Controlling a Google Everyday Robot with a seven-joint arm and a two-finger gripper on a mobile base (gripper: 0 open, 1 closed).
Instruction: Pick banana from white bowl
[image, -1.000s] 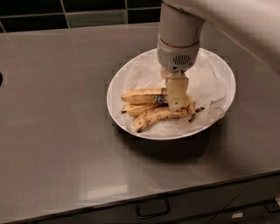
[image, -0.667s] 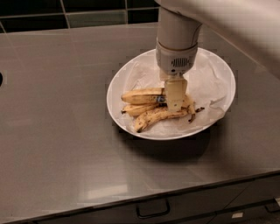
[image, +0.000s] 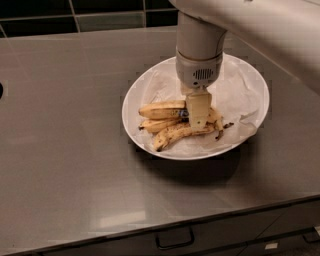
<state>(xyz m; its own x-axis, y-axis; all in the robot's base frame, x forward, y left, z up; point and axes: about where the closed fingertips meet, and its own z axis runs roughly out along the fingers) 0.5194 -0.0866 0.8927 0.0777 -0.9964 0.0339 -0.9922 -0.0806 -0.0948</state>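
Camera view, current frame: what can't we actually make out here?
- Pincer, at the bunch in the white bowl: its own body hides whether it grips anything.
- Banana: part of the middle is hidden behind the pincer.
- Blue sticker: too small to read.
- Arm: cut off by the top and right edges.

Single high view, angled down; tool (image: 198, 124) at white bowl (image: 262, 88).
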